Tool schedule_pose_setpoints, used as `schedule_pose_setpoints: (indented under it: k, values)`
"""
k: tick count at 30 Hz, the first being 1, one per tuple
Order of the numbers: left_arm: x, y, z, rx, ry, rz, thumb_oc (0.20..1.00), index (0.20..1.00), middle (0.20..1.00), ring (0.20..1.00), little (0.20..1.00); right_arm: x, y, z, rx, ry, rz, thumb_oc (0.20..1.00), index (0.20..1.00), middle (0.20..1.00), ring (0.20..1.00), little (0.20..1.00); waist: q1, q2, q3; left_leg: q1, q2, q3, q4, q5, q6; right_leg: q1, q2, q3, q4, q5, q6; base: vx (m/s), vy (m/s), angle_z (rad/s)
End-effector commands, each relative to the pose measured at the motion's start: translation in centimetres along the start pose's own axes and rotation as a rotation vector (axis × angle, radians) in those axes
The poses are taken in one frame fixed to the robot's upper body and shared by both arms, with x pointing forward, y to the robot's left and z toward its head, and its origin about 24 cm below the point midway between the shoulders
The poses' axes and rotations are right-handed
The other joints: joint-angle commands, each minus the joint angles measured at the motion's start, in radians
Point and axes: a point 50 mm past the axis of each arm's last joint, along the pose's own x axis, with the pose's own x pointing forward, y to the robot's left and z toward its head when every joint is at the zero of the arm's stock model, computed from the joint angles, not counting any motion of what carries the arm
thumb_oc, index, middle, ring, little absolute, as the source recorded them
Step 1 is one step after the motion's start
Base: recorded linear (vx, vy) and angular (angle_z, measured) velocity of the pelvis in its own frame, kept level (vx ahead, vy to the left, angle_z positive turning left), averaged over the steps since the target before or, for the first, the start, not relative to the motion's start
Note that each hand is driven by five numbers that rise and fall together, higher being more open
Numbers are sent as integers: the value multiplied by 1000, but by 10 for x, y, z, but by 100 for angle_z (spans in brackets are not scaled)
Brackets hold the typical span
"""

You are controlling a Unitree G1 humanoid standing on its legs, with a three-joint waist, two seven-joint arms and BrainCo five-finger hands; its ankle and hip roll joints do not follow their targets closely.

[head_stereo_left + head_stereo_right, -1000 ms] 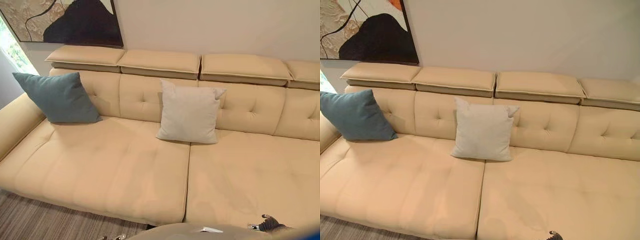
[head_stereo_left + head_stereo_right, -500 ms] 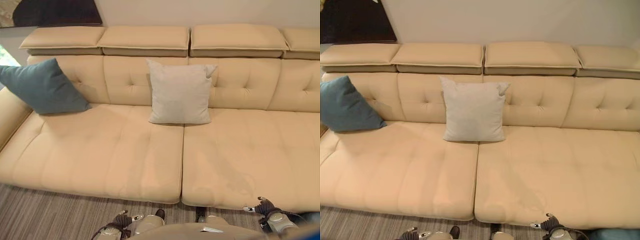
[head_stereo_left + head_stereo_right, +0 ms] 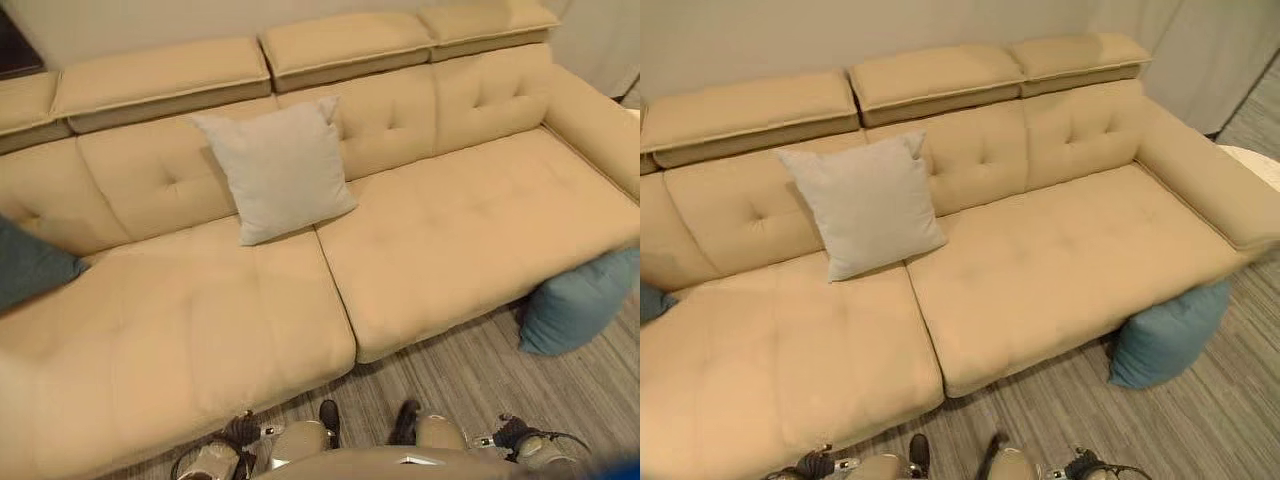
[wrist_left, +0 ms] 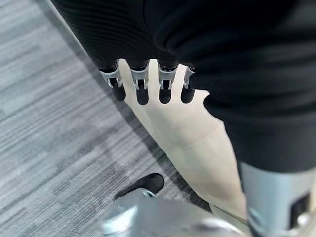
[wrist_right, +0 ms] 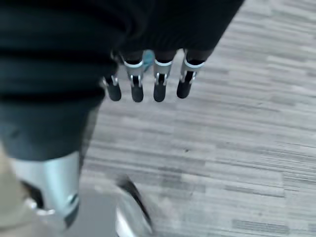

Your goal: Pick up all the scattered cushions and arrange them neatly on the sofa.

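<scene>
A light grey cushion (image 3: 275,170) leans upright on the backrest of the beige sofa (image 3: 470,230), near its middle. One teal cushion (image 3: 30,265) rests on the seat at the far left, partly cut off. Another teal cushion (image 3: 1165,335) stands on the floor against the sofa's front right corner. My left hand (image 4: 142,91) hangs low in front of the sofa with straight fingers and holds nothing. My right hand (image 5: 159,86) hangs the same way over the carpet, well short of the floor cushion.
Grey striped carpet (image 3: 1200,430) runs along the sofa's front. The sofa's right armrest (image 3: 1200,190) rises above the floor cushion. A pale curtain (image 3: 1210,60) hangs behind the right end, and a pale rounded edge (image 3: 1255,160) shows beside it.
The camera has swung to the right and tilted down, so the whole picture shifted left. The sofa's right end and the teal floor cushion have come into view. Both hands stay low.
</scene>
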Motion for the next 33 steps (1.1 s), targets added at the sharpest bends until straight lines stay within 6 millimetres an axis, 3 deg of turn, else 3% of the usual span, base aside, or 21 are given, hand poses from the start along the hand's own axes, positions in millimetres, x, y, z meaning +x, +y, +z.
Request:
schedule_pose_setpoints:
  k: [1, 2, 7, 8, 9, 12, 13, 17, 21, 22, 23, 24, 27, 30, 33]
  values:
    - [4, 6, 32, -10, -83, 30, 1000, 1000, 1000, 1000, 1000, 2, -19, 23, 7, -73, -68, 1000, 1000, 1000, 1000, 1000, 25, -30, 18, -22, -41, -134, 52, -92, -61, 105, 15, -27, -316, 137, 3, -117, -304, -134]
    - [4, 4, 38, -8, -101, 27, 1000, 1000, 1000, 1000, 1000, 2, -21, 27, 27, -87, -81, 1000, 1000, 1000, 1000, 1000, 9, -29, 24, -28, -27, -134, 74, -90, -73, 97, 37, 20, -335, 140, -5, -17, -277, -61]
    - [5, -5, 48, 18, -130, 2, 1000, 1000, 1000, 1000, 1000, 2, -19, 23, 106, -80, -88, 1000, 1000, 1000, 1000, 1000, -30, -37, 49, -66, 0, -156, 219, -109, -106, 140, 73, 67, -414, 139, -36, -8, -136, -23]
    - [4, -13, 55, 20, -151, -12, 1000, 1000, 1000, 1000, 1000, 2, -16, 19, 120, -61, -84, 1000, 1000, 1000, 1000, 1000, -10, -38, 64, -82, -46, -323, 235, -121, -118, 145, 98, 124, -440, 149, -45, -23, -38, -40]
    - [4, -13, 56, 20, -152, -11, 1000, 1000, 1000, 1000, 1000, 2, -16, 20, 120, -61, -84, 1000, 1000, 1000, 1000, 1000, -12, -40, 62, -84, -49, -324, 231, -116, -118, 142, 95, 122, -440, 151, -45, 4, 1, -74]
    - [4, -20, 60, 23, -158, -27, 1000, 1000, 1000, 1000, 1000, 1, -13, 19, 123, -62, -82, 1000, 1000, 1000, 1000, 1000, -7, -35, 55, -118, -90, -487, 142, -73, -130, 133, 109, 192, -448, 166, -35, 58, 77, -99]
    - [4, -21, 61, 18, -157, -29, 1000, 1000, 1000, 1000, 1000, 1, -13, 19, 129, -62, -81, 1000, 1000, 1000, 1000, 1000, -9, -30, 52, -111, -94, -503, 121, -66, -127, 127, 113, 209, -445, 165, -34, 44, 132, -78]
    - [4, -25, 57, 38, -147, -39, 1000, 1000, 1000, 1000, 1000, 2, -15, 17, 142, -50, -84, 1000, 1000, 1000, 1000, 1000, -30, -12, 39, -58, -87, -487, 58, -57, -114, 100, 106, 270, -422, 175, -16, -10, 197, -112]
    - [4, -20, 54, 49, -143, -24, 1000, 1000, 1000, 1000, 1000, 1, -12, 16, 144, -41, -75, 1000, 1000, 1000, 1000, 1000, -32, -3, 47, -24, -75, -405, 12, -51, -95, 36, 83, 298, -391, 206, 16, -102, 166, -108]
    - [4, -17, 53, 44, -139, -16, 1000, 1000, 1000, 1000, 1000, 1, -13, 17, 145, -40, -77, 1000, 1000, 1000, 1000, 1000, -28, -3, 55, -20, -70, -384, 8, -47, -89, 13, 77, 287, -363, 213, 20, -212, 153, -142]
    - [5, -10, 51, 28, -133, 5, 1000, 1000, 1000, 1000, 1000, 1, -13, 15, 138, -35, -86, 1000, 1000, 1000, 1000, 1000, 5, 3, 67, -20, -51, -333, 3, -47, -89, -6, 26, 135, -327, 215, 28, -226, 137, -107]
    - [5, -9, 50, 23, -126, 10, 1000, 1000, 1000, 1000, 1000, 1, -13, 14, 136, -33, -86, 1000, 1000, 1000, 1000, 1000, 20, 8, 64, -24, -44, -308, -8, -38, -88, -3, -9, 29, -305, 213, 20, -181, 95, -123]
    - [5, -2, 45, 6, -111, 30, 1000, 1000, 1000, 1000, 1000, 1, -11, 13, 128, -29, -86, 1000, 1000, 1000, 1000, 1000, 23, 8, 61, -16, -38, -286, -16, -29, -80, 11, -32, -39, -269, 199, 18, -55, 18, -116]
    - [5, 2, 41, -6, -98, 41, 1000, 1000, 1000, 1000, 1000, 1, -15, 6, 146, -8, -99, 1000, 1000, 1000, 1000, 1000, 32, 0, 44, -15, -40, -254, -11, -22, -76, 67, -22, -14, -282, 189, 20, -50, -55, -12]
    - [5, 0, 43, -19, -103, 36, 1000, 1000, 1000, 1000, 1000, 1, -18, 8, 144, -13, -108, 1000, 1000, 1000, 1000, 1000, 54, 0, 34, -18, -28, -222, -9, -20, -82, 98, -32, -65, -292, 184, 24, -42, -70, -35]
